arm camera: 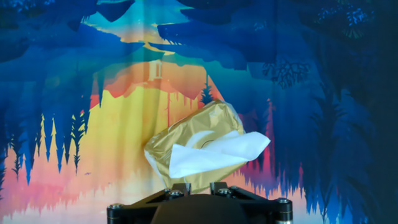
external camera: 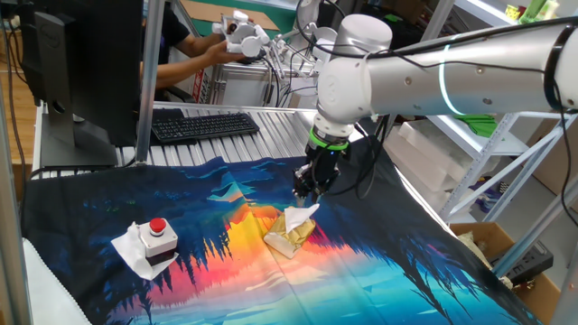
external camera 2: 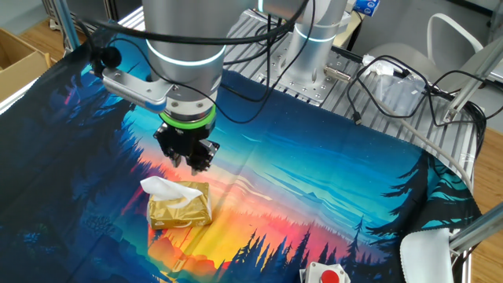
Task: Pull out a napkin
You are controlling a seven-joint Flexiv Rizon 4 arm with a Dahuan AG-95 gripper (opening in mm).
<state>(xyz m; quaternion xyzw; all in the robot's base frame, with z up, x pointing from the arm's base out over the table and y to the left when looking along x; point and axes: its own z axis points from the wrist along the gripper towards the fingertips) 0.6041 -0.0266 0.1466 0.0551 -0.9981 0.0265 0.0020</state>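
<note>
A gold tissue pack [external camera: 291, 236] lies on the printed cloth, with a white napkin [external camera: 301, 217] sticking up out of its slot. The pack also shows in the other fixed view [external camera 2: 181, 206] and in the hand view [arm camera: 196, 146], with the napkin [arm camera: 214, 152] fanned to the right. My gripper [external camera: 307, 188] hangs just above the napkin's tip and does not touch it. In the hand view only the fingertips [arm camera: 181, 186] show at the bottom edge. A small gap stands between them and nothing is in it.
A red push button on a box [external camera: 160, 236] sits on a white cloth at the left of the table. A keyboard [external camera: 203, 125] and a monitor stand behind the cloth. Cables [external camera 2: 409, 86] lie on the metal bench.
</note>
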